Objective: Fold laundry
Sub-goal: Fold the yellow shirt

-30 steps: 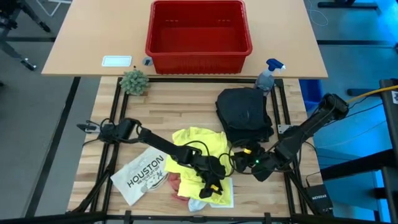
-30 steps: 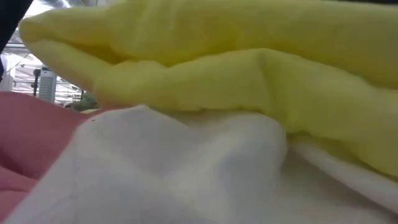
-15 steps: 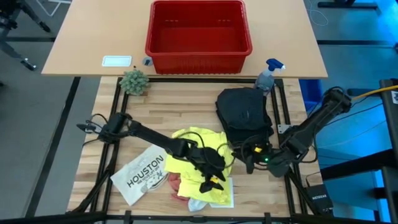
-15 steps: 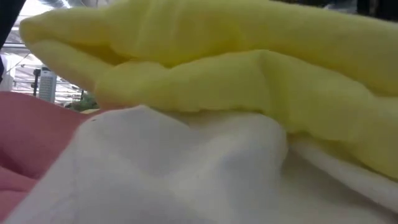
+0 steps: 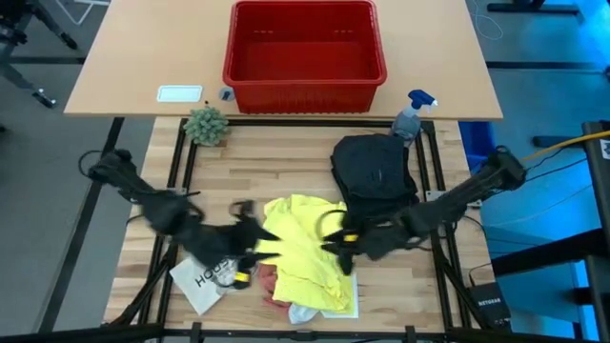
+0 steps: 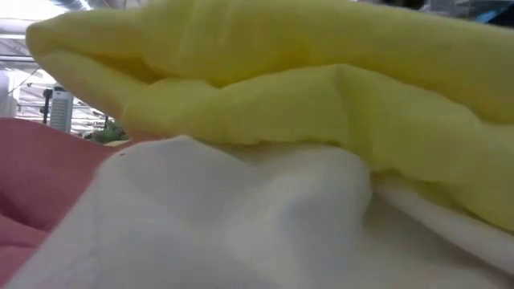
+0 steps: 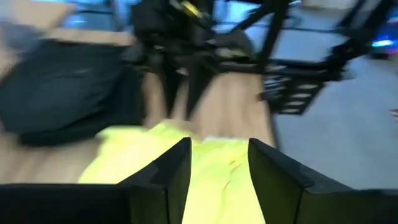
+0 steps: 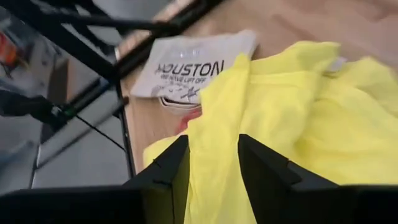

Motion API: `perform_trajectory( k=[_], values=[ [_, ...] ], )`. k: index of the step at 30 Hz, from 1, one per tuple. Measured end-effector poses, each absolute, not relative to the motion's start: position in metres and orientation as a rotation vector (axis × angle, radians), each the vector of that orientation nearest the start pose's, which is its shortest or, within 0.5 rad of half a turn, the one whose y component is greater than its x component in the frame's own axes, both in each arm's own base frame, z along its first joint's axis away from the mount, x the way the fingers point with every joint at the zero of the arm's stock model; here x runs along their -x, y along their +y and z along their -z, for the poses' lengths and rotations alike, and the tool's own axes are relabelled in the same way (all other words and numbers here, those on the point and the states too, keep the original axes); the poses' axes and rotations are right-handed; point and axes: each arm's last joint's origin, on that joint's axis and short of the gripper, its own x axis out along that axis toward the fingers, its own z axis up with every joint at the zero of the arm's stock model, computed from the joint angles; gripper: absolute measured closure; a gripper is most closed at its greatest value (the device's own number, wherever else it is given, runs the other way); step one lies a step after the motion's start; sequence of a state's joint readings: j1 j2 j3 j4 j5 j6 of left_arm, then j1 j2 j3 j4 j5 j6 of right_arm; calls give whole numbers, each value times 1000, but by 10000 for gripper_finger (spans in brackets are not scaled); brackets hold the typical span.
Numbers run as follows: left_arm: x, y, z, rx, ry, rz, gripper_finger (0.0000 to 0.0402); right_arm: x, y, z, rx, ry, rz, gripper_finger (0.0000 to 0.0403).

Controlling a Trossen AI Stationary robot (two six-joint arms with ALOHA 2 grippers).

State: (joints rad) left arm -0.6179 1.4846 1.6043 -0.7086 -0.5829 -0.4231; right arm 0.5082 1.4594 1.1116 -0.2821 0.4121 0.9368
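The yellow T-shirt (image 5: 305, 252) lies crumpled at the table's near middle, on top of a pink cloth (image 5: 267, 279) and a white cloth (image 5: 303, 312). The low view shows the yellow T-shirt (image 6: 281, 80) resting on the white cloth (image 6: 225, 217). Folded black trousers (image 5: 374, 176) lie at the far right. My left gripper (image 5: 243, 270) hovers blurred at the shirt's left side, open (image 7: 219, 146) with nothing between its fingers. My right gripper (image 5: 335, 246) is at the shirt's right edge. My right gripper (image 8: 212, 140) is part open with nothing between its two fingers, near the shirt's right edge. It comes slanting down from the table's right. The whole shirt lies on the pile.
A flat white item printed HOUSTON (image 5: 205, 276) lies left of the pile. A red basket (image 5: 303, 52), a small plant (image 5: 205, 124) and a spray bottle (image 5: 410, 114) stand along the far side. Black frame rails (image 5: 176, 191) border the wooden top.
My left gripper has risen off the yellow T-shirt and swung toward the table's left edge, and now hangs above the shirt's left edge. My right gripper has moved toward the table's left, above the shirt's right edge. The shirt's middle is uncovered now.
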Motion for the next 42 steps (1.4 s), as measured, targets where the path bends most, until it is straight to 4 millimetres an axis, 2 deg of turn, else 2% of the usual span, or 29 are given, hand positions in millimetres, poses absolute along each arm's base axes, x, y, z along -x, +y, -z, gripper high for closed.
perform_trajectory(
  k=[4,8,12,18,24,34,36,40,42],
  values=[
    [-213,-163,-416,86,476,-190,254,-337,143,-272,-599,645,124,274],
    [-181,-156,-418,73,489,-267,254,-388,140,-260,-529,703,112,274],
    [-160,-147,-417,33,528,-297,254,-429,126,-254,-474,749,166,274],
    [-149,-141,-411,-41,593,-331,254,-477,100,-230,-460,814,256,274],
    [-143,-139,-409,-93,621,-328,254,-499,94,-204,-533,851,234,274],
    [-135,-140,-408,-113,638,-312,254,-504,94,-175,-560,903,283,277],
    [-133,-142,-408,-113,638,-304,254,-504,91,-175,-571,895,311,297],
    [-132,-143,-408,-116,637,-294,254,-507,89,-178,-577,861,315,387],
    [-132,-143,-408,-117,638,-296,254,-507,89,-181,-592,855,312,392]
  ],
)
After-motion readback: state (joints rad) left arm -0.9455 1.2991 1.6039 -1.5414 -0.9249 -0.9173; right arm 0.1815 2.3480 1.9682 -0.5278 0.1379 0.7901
